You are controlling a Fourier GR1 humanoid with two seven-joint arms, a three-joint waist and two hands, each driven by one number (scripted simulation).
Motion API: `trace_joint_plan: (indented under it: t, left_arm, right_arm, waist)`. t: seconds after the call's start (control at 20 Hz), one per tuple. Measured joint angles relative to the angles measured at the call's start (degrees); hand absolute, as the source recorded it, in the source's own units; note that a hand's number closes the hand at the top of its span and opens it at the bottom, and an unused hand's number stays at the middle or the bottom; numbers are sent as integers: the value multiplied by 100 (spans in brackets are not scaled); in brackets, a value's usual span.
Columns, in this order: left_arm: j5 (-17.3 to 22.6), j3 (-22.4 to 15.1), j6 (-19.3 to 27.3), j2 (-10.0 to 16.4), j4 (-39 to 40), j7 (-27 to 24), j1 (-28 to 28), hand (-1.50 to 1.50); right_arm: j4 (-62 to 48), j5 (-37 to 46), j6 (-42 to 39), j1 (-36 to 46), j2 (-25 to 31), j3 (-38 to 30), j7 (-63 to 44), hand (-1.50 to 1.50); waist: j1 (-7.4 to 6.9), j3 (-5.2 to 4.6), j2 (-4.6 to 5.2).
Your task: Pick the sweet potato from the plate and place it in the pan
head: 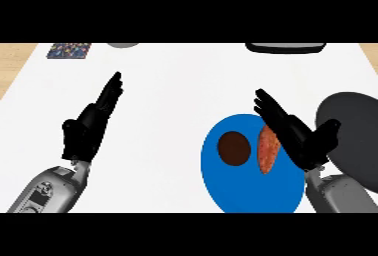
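A blue plate (236, 187) lies at the lower right of the white counter. On it rest an orange-red sweet potato (267, 150), long and narrow, and a dark brown round item (233, 148) to its left. My right hand (299, 135) is open, fingers straight, right beside the sweet potato's right edge and partly over the plate. The dark grey pan (353, 125) sits at the right edge, just beyond my right hand's thumb. My left hand (90, 125) is open at the left, fingers up, resting well away from the plate.
A dark tray-like object (286, 47) sits at the far edge on the right. A colourful patterned square (69, 50) and a grey round thing (122, 44) lie at the far left. A wooden surface borders the counter on both sides.
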State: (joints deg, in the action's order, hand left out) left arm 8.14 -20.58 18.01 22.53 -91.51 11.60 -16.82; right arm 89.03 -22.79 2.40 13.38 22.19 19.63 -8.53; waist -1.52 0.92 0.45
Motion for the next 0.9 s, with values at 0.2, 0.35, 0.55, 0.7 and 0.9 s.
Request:
trace_joint_plan:
  t: [0.2,0.35,0.55,0.7,0.9]
  left_arm:
    - [23,82,-2,-162,-60,-431,316,0]
    - [137,110,4,-341,-135,-815,561,0]
    - [314,77,-102,-588,-101,-1315,1006,0]
    - [380,131,-288,-686,41,-1708,1212,0]
    - [428,213,-416,-736,10,-1768,1275,0]
  right_arm:
    - [-155,-419,-603,164,73,-571,608,150]
    - [-280,-451,-850,339,460,-1082,971,150]
    - [-547,-448,-823,-255,804,-1751,1456,-150]
    - [-605,-351,-1264,-731,1036,-2003,1967,-150]
    - [-799,91,-1610,-945,1424,-2234,2483,-150]
  waist:
    - [56,-55,-19]
    - [93,-88,-30]
    - [194,-93,-38]
    - [200,-92,-43]
    - [178,-91,-45]
